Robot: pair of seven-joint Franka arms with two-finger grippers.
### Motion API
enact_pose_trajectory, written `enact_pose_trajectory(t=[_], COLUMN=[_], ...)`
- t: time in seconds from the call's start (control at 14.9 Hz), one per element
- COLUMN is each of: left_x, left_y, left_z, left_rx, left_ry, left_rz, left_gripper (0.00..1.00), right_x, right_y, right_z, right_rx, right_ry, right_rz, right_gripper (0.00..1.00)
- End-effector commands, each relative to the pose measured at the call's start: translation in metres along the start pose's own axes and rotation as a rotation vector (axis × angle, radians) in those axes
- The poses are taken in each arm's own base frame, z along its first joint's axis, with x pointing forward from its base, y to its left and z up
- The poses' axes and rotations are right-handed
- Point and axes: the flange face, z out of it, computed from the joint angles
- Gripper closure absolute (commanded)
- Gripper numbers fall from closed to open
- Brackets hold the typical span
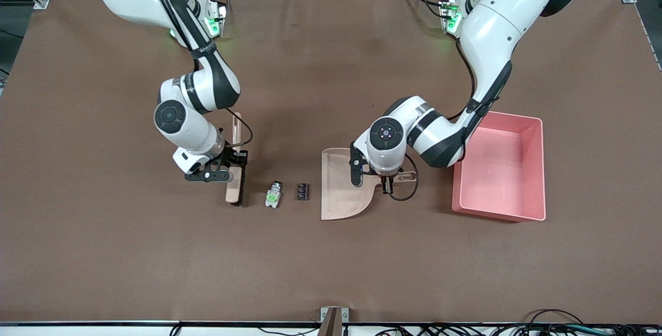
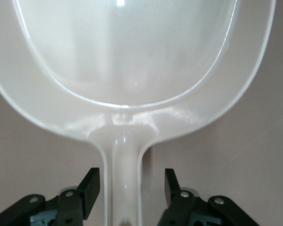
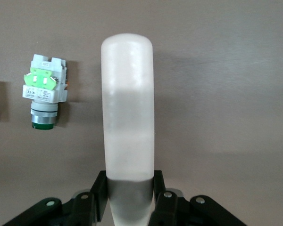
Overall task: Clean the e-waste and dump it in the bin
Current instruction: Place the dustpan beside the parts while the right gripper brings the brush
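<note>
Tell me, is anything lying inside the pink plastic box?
No: the pink plastic box shows only bare floor, and both small electronic parts lie on the brown table.

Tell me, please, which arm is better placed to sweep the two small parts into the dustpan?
The right: right gripper is shut on the brush beside the e-waste; left gripper straddles the dustpan handle.

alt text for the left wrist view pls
The left gripper straddles the handle of the beige dustpan, its open fingers on either side with gaps showing. The pan's scoop fills the picture above, lying on the brown table.
</note>
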Motion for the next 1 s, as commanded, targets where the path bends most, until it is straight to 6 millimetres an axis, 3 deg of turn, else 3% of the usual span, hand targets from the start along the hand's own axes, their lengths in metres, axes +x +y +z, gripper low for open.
enact_pose_trajectory(t=[0.0,0.27,0.94], left_x=[0.009,0.009,0.01], left_y=[-0.007,-0.009,-0.009], left_z=[0.0,-0.002,-0.001], left_rx=[0.028,0.033,0.033], left_ry=[-0.006,-0.004,-0.003], left_rz=[0.0,-0.003,-0.021], left_gripper=[0.38,0.42,0.52], right_x=[0.004,0.007,0.005], right_y=[-0.008,-0.017,-0.067], right_z=[0.011,0.021,0.041], right_rx=[0.002,0.001,0.001], right_ry=[0.001,-0.003,-0.002], right_rz=[0.004,0.083,0.135], right_gripper=[1.0,1.0,1.0])
